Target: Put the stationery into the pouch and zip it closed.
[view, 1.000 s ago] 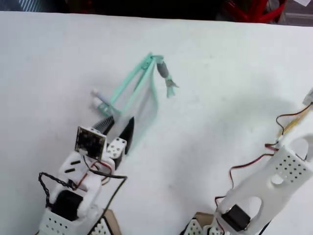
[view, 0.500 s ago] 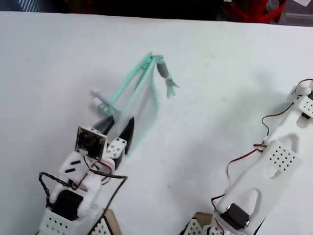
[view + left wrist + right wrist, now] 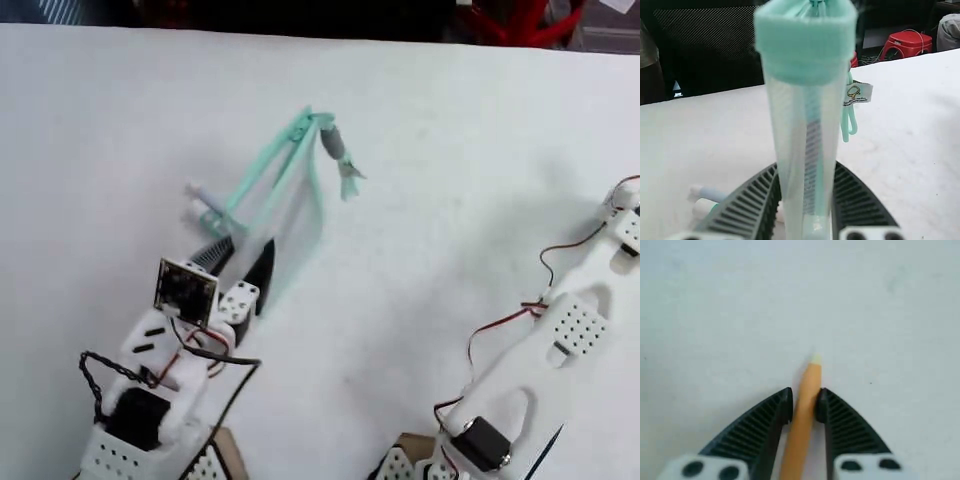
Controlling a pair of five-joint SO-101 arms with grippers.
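The clear pouch [image 3: 285, 205] with mint-green trim stands on edge on the white table, its grey zipper pull [image 3: 331, 143] at the far end. My left gripper [image 3: 240, 268] is shut on the pouch's near end; in the left wrist view the pouch [image 3: 807, 100] rises between the black fingers [image 3: 747, 212]. Two white and pale-blue pens [image 3: 200, 203] lie beside the pouch, also seen as pen ends [image 3: 702, 199]. My right gripper [image 3: 804, 402] is shut on an orange pencil [image 3: 807, 390], its tip just over the table. The right arm [image 3: 575, 325] sits at the right edge.
A mint tag [image 3: 350, 180] hangs off the zipper pull, with a printed label [image 3: 859, 92] beside it. Wide bare table [image 3: 450, 130] lies between the two arms. Dark room, a red stool [image 3: 907, 42] behind the far table edge.
The right arm swung toward the far side, bringing its wrist into the high view, then drew back a little to the right. The left arm and pouch have not moved.
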